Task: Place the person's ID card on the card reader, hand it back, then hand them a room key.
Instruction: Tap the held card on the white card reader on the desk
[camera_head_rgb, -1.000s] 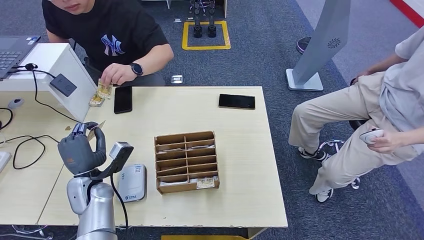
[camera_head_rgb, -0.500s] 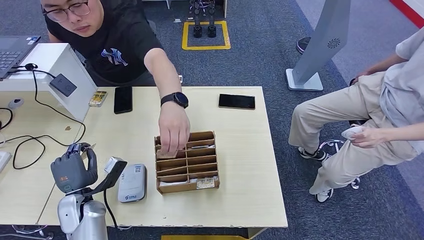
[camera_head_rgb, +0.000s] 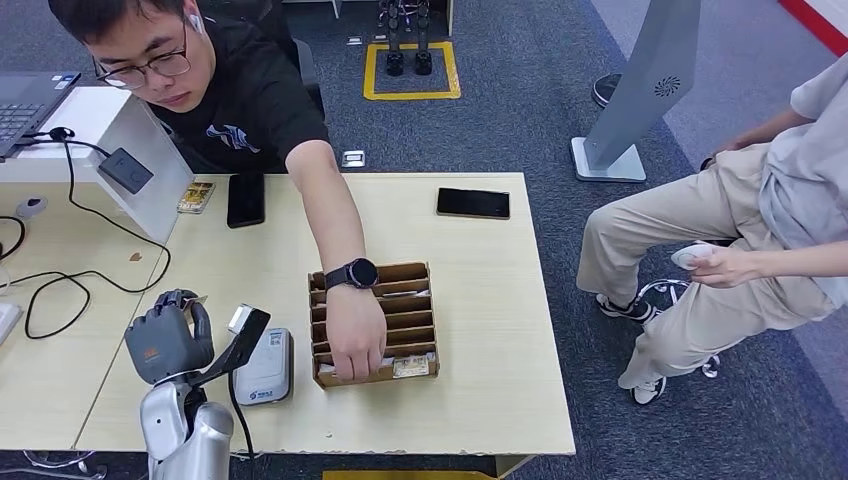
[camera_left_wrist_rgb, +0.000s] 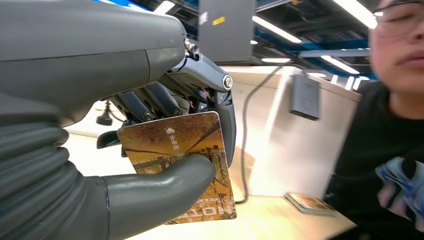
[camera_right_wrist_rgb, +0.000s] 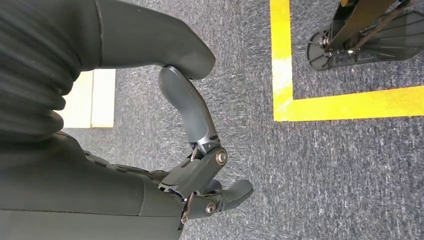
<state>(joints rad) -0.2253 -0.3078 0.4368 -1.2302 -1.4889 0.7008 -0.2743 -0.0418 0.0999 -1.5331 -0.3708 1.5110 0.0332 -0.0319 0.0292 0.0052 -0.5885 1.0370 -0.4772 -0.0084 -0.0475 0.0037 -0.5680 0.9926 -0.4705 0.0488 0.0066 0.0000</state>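
While the left robot hand (camera_head_rgb: 168, 335) pinches the ID card (camera_left_wrist_rgb: 182, 160) between thumb and fingers above the desk (camera_head_rgb: 500, 330), the card reader (camera_head_rgb: 265, 365) lies just to its right, long axis running toward the person, so the left arm is nearer.
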